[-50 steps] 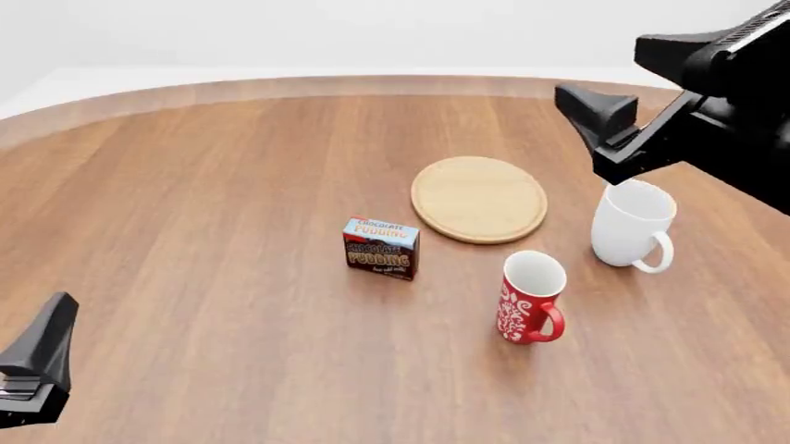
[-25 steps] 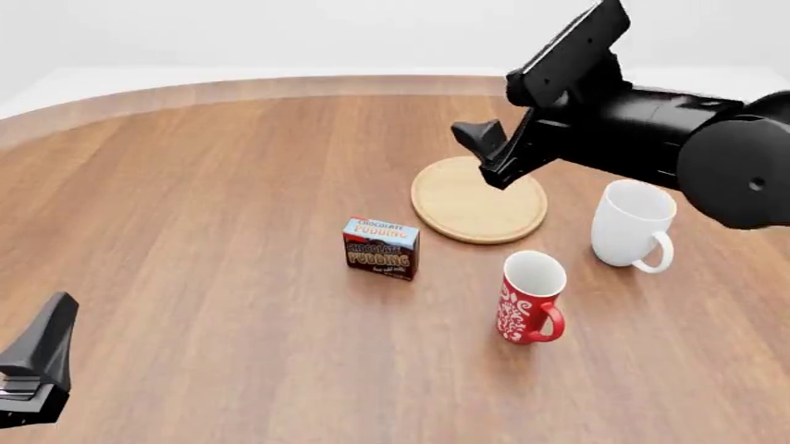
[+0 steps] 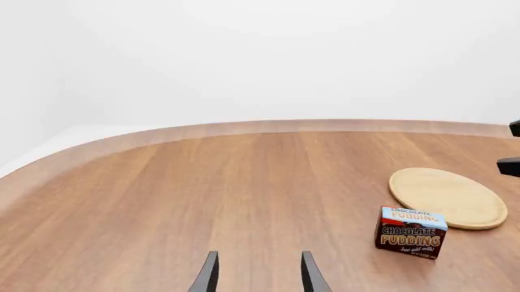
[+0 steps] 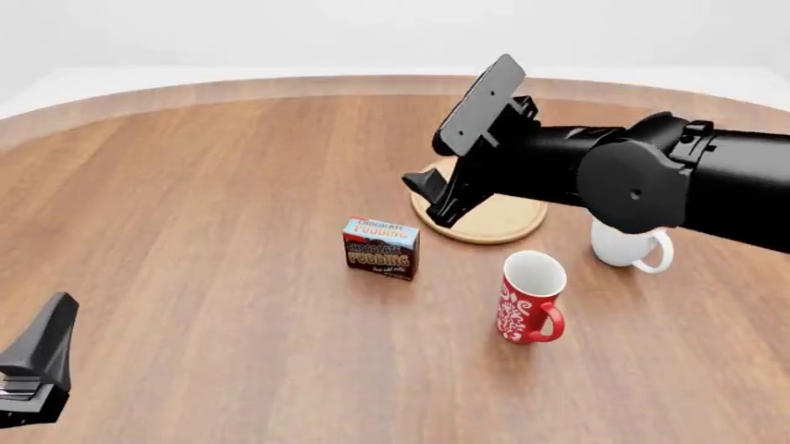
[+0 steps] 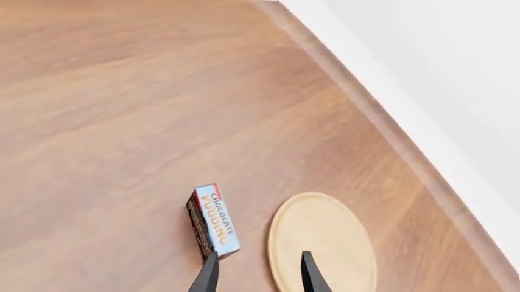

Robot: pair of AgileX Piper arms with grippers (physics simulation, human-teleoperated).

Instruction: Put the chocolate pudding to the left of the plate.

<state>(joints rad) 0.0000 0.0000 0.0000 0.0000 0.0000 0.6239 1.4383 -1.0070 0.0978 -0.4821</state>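
The chocolate pudding, a small brown box with a light-blue top, stands on the table just left of and nearer than the plate. The plate is a round tan wooden disc, partly covered by my right arm. My right gripper hovers open above the plate's left rim, a little right of the box. In the right wrist view the open gripper frames the gap between the pudding and the plate. My left gripper rests open at the near left, far from the pudding and the plate.
A red patterned mug stands near the front, right of the box. A white mug is to the right of the plate, half hidden by my right arm. The table's curved far edge runs behind.
My right arm swung left from above the white mug and came down over the plate's left rim, close to the pudding. The left arm and all objects stayed put.
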